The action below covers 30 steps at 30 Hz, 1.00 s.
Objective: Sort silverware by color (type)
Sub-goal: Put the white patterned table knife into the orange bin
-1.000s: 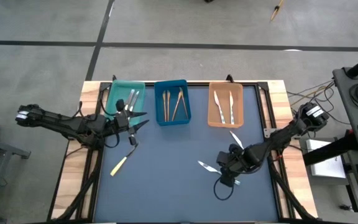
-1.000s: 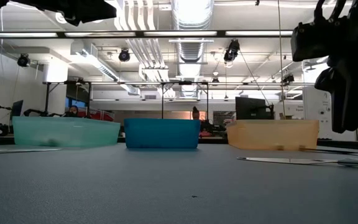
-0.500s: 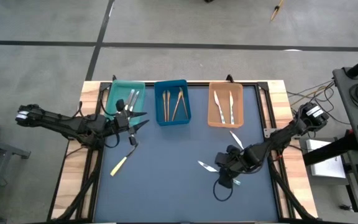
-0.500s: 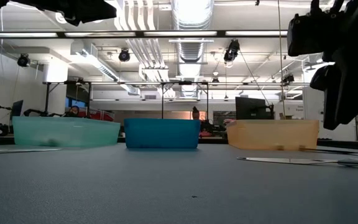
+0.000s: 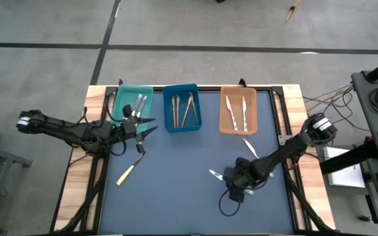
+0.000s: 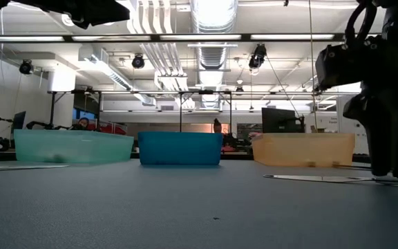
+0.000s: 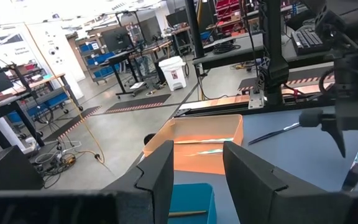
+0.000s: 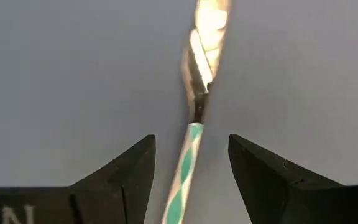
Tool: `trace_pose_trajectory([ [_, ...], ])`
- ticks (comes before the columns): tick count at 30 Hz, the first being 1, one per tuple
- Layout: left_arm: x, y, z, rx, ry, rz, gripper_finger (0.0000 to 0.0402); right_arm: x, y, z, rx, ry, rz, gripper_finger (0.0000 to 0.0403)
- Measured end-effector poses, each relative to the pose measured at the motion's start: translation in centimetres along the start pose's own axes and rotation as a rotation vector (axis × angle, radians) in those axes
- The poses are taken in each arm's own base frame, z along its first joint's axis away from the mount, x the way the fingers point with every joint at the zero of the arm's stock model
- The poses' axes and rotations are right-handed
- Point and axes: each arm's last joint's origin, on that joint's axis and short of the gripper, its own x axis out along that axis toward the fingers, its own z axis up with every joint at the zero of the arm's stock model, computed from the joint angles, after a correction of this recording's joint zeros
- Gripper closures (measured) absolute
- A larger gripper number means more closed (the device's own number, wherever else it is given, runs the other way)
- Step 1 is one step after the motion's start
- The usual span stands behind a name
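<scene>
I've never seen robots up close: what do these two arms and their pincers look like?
Both arms are dark, slim and jointed, with black cables looping beside them. The left gripper and right gripper each end in two matte black, wedge-shaped fingers. The right arm's wrist housing is black.

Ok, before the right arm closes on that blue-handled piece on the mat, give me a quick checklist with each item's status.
1. Right gripper fingers open: ok.
2. Blue-handled piece lies between the fingers, in line with them: ok.
3. Fingers low enough to grip: ok; the low view shows the gripper near the mat.
4. Neighbouring utensil lies apart from the gripper: ok.
5. Left gripper out of the way near the teal tray: ok.
6. Teal tray has room: ok.
</scene>
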Motion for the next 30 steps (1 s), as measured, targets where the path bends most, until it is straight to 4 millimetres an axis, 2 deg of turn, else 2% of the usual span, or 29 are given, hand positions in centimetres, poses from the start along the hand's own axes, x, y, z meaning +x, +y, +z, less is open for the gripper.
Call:
trace_pose_trajectory([
  [12, 0.0, 0.0, 0.0, 0.000, 0.001, 0.000, 0.0280, 1.4, 0.5, 0.2, -0.021, 0.046, -0.014, 0.0213],
  [30, 0.0, 0.0, 0.0, 0.000, 0.001, 0.000, 0.0280, 1.5, 0.3, 0.2, -0.003, 0.014, -0.064, 0.0283],
])
